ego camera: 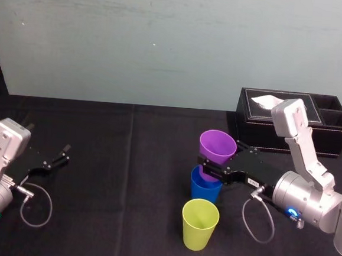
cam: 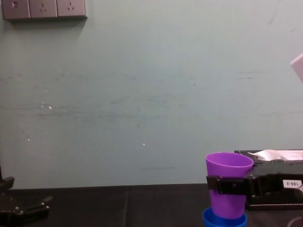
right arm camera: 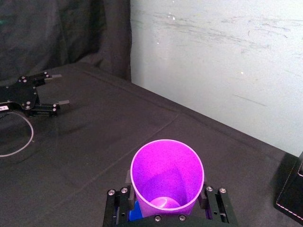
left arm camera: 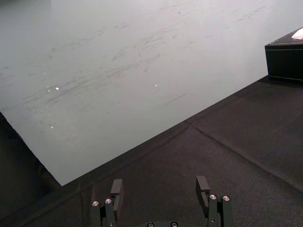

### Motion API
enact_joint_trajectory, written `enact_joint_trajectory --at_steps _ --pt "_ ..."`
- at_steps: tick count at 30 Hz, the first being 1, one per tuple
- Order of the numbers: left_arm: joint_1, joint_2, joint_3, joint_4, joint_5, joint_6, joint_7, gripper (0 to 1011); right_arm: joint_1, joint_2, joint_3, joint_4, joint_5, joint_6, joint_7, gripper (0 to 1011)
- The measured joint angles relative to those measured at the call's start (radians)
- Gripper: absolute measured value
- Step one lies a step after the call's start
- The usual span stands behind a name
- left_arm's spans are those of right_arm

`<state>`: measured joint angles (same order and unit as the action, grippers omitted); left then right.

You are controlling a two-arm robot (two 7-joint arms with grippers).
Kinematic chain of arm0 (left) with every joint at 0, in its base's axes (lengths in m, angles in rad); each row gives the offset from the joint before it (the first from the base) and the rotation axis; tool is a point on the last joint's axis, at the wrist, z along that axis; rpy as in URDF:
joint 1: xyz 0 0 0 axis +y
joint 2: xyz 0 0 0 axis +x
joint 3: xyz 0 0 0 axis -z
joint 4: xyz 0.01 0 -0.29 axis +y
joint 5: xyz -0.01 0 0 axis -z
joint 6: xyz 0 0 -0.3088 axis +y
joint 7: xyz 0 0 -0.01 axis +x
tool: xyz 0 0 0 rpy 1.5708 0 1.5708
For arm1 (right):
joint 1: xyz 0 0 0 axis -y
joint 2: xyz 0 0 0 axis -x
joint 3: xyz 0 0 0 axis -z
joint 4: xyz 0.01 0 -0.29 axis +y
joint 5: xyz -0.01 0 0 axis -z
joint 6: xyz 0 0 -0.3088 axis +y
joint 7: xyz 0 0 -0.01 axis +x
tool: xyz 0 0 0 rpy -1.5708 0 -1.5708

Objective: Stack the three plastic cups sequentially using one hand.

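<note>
My right gripper (ego camera: 210,167) is shut on the purple cup (ego camera: 217,146), a finger on each side of its wall. The cup stays upright, mouth open upward. In the chest view the purple cup (cam: 228,182) has its base just inside the mouth of the blue cup (cam: 225,220). That blue cup (ego camera: 204,190) stands on the black cloth right under it. The yellow-green cup (ego camera: 199,224) stands alone, upright, just in front of the blue one. The right wrist view looks down into the purple cup (right arm camera: 166,172), with blue showing beneath. My left gripper (ego camera: 59,156) rests open at the far left.
A black tissue box (ego camera: 290,122) stands at the back right, close behind my right arm. The pale wall (ego camera: 165,44) rises behind the table. A grey cable (ego camera: 258,224) loops from the right wrist near the yellow-green cup. Bare black cloth (ego camera: 125,178) lies between the two arms.
</note>
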<state>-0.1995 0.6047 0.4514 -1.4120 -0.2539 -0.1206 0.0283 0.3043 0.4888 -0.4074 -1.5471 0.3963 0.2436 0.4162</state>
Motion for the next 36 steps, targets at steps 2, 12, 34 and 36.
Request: enact_joint_trajectory --at_steps 2,12,34,36 --pt "0.0 0.0 0.0 0.0 0.0 0.0 0.0 1000 0.003 -0.003 -0.003 0.009 -0.003 -0.003 0.001 733" --pt "0.0 0.0 0.0 0.0 0.0 0.0 0.0 1000 0.01 -0.01 -0.009 0.032 -0.012 -0.01 0.007 733" --pt "0.0 0.0 0.0 0.0 0.0 0.0 0.0 1000 0.013 -0.033 -0.025 0.066 -0.045 -0.009 0.002 733" --pt "0.0 0.0 0.0 0.0 0.0 0.0 0.0 1000 0.013 -0.035 -0.025 0.069 -0.048 -0.009 0.002 733"
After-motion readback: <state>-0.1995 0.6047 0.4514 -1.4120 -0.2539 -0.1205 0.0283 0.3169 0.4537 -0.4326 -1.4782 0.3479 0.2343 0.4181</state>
